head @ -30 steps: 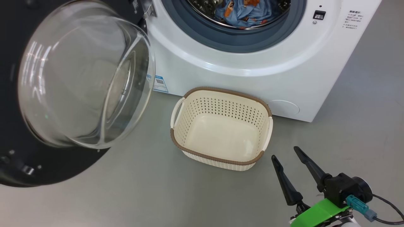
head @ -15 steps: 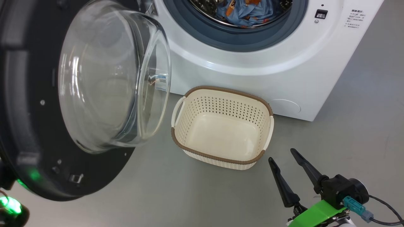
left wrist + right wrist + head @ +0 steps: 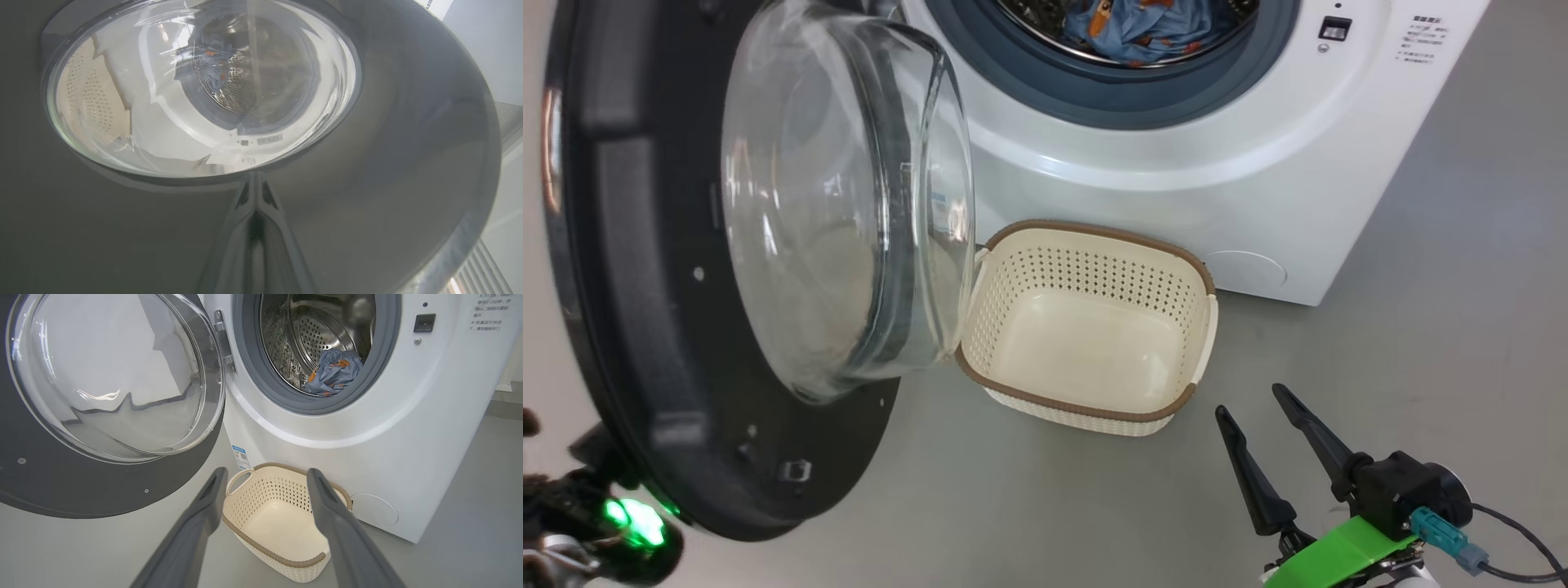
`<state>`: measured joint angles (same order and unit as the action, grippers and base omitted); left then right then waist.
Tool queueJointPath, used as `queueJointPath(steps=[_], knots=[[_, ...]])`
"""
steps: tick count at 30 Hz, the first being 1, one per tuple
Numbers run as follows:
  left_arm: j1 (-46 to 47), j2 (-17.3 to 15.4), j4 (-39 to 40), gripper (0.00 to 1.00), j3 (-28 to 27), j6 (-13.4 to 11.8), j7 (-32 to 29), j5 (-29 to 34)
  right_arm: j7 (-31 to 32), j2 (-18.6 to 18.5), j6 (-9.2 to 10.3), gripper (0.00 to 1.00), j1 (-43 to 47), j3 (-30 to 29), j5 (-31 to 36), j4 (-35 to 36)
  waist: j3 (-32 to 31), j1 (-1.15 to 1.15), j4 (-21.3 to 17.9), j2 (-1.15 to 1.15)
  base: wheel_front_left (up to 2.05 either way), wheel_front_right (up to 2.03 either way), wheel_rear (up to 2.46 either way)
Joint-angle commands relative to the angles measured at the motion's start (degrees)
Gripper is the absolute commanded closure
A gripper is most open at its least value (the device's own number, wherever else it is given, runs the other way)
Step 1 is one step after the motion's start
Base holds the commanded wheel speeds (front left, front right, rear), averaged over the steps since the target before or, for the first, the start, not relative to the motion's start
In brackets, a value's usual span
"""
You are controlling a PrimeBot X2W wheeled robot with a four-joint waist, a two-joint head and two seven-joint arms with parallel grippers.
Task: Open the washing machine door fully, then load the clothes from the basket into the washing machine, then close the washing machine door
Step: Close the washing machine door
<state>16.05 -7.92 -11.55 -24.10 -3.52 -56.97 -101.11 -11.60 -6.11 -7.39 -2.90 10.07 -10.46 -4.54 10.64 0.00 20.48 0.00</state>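
The washing machine stands open, with the light blue printed clothes lying in its steel drum. Its round black door hangs half swung, and the glass bowl reaches over the left rim of the basket, which is empty. My left gripper is shut, its tips against the door's glossy outer face just below the window. In the head view its wrist with a green light shows behind the door's lower edge. My right gripper hovers open and empty, right of the basket's near corner.
Grey floor spreads to the right of the machine and in front of the basket. A small blue label sits on the machine's lower front by the hinge side. A black cable trails from my right wrist.
The door has swung toward the machine, its glass bowl now over the basket's left edge. My left wrist has come into view behind it. The right gripper has barely moved.
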Motion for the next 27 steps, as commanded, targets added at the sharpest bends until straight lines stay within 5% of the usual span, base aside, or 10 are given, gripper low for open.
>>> queueJointPath(steps=[1,27], knots=[[-0.46,-0.99,2.33,1.00,-0.72,0.43,-1.01,-0.21,-0.62,0.25,-0.10,0.00,-2.01,1.38,-0.50,1.16,-0.10,0.00,-0.84,0.00,0.00,0.00,0.00],[0.43,4.85,5.63,1.00,10.34,3.99,-0.24,-2.45,-2.20,1.46,-0.10,0.00,-1.94,0.34,-0.94,-0.38,-0.73,0.00,-9.59,0.00,0.00,0.00,0.00]])
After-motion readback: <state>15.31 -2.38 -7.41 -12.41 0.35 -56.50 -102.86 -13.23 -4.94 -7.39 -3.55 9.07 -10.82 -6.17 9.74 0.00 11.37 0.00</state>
